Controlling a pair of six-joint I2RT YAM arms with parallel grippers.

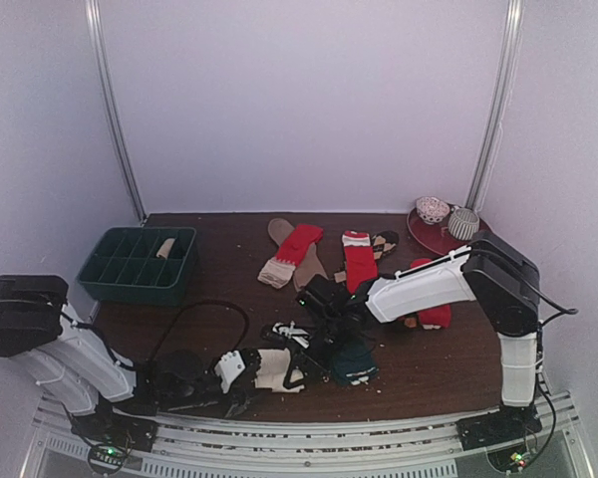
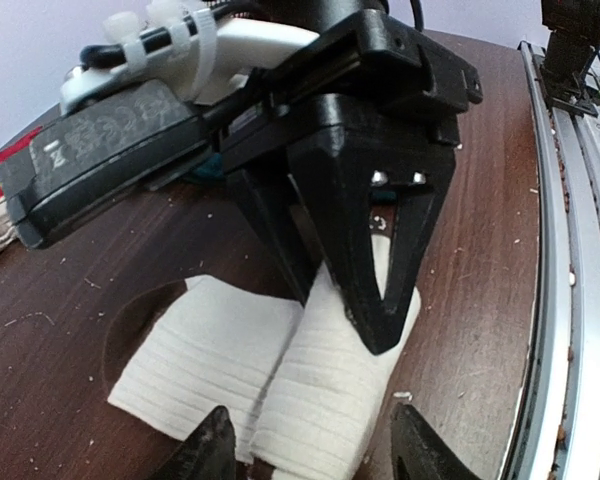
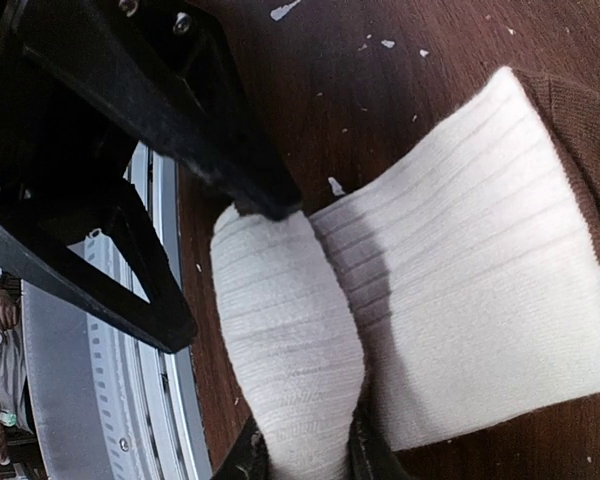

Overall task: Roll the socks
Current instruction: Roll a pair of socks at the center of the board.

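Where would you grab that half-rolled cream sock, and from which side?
Grip the rolled end of the cream sock, across the bundle, coming down from above. It is a thick ridge standing off the table, while the flat ribbed part lies flush on it. The right gripper pinches it just so.

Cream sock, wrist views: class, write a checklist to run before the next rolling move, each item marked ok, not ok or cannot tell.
1. Progress: cream sock partly rolled, flat part remaining: ok.
2. Hold: right gripper shut on the roll: ok.
3. Support: left gripper open, straddling the roll: ok.
4. Snag: brown fabric under the flat part, free of the roll: cannot tell.
5. Tightness inside the roll: cannot tell.
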